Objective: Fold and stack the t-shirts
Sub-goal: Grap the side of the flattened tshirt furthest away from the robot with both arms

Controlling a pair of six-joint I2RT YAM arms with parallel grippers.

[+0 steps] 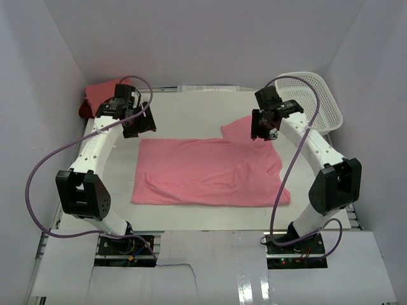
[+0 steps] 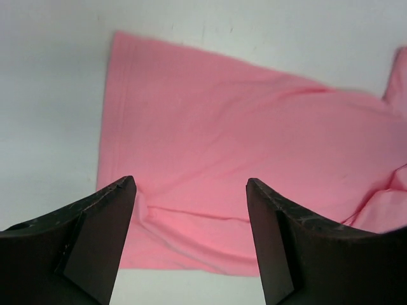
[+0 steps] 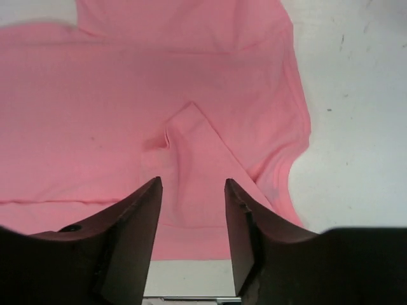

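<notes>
Top external, pink t-shirt point(image 1: 206, 175) flat (edges exposed)

I am seeing a plain rose pink t-shirt point(image 1: 210, 173) mid-frame, a salmon pink shirt point(image 1: 102, 94) and dark red shirt point(image 1: 83, 110) upper left, and a white mesh basket point(image 1: 323, 101) upper right.

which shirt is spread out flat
The rose pink shirt mid-table; the salmon shirt and dark red shirt sit piled in the far left corner.

Table point(image 1: 191, 108) holds spread pink t-shirt point(image 1: 203, 175) and shirt pile point(image 1: 102, 95).
</notes>
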